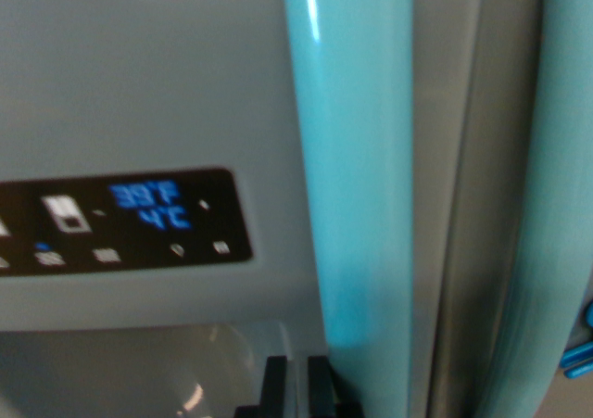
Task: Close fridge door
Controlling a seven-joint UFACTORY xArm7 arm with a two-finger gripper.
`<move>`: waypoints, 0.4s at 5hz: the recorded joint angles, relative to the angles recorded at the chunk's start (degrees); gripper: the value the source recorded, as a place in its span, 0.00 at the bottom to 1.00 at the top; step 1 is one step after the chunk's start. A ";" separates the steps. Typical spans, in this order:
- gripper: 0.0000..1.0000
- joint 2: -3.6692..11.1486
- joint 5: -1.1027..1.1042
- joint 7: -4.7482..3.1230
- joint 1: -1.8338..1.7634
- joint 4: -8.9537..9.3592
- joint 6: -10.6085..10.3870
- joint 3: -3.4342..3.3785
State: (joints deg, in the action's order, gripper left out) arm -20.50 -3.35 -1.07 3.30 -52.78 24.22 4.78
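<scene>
A grey fridge door [139, 75] fills the wrist view's left, seen very close and blurred. A vertical turquoise handle [357, 177] runs down its edge. Only the two black fingertips of my gripper [297, 386] show at the bottom edge, just left of the handle's lower part. They stand nearly together with only a narrow slit between them and nothing held. A dark grey seam [468, 205] separates this door from a second turquoise handle [556, 205] on the wrist view's right.
A black control panel [120, 223] on the door shows blue digits reading 39°F and 4°C. Below it lies a pale dispenser recess [139, 372]. Small blue parts [582, 344] poke in at the right edge.
</scene>
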 joint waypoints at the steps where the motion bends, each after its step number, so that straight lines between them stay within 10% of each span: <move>1: 1.00 1.97 0.00 0.00 0.00 -1.20 0.00 0.33; 2: 1.00 1.97 0.00 0.00 0.00 -1.20 0.00 0.33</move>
State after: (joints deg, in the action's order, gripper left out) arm -18.53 -3.35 -1.07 3.30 -53.98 24.21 5.10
